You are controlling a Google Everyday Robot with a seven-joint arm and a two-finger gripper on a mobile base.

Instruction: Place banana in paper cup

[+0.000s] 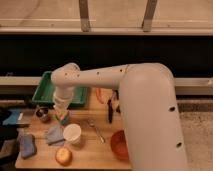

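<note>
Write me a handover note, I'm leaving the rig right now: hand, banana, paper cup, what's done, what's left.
The hand hangs low in front of the green tray, just behind and left of the paper cup.
The paper cup stands upright; no banana seen in it.
The banana cannot be made out; it may be at the hand.
Done: nothing certain.
Left: banana into the paper cup.

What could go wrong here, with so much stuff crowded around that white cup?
The gripper hangs low beside the metal cup and a blue-grey cup, so it might knock either. The paper cup stands close by, next to a cloth; a nudge could tip it. I cannot make out the banana, so it may not be held, or could drop outside the cup.
</note>
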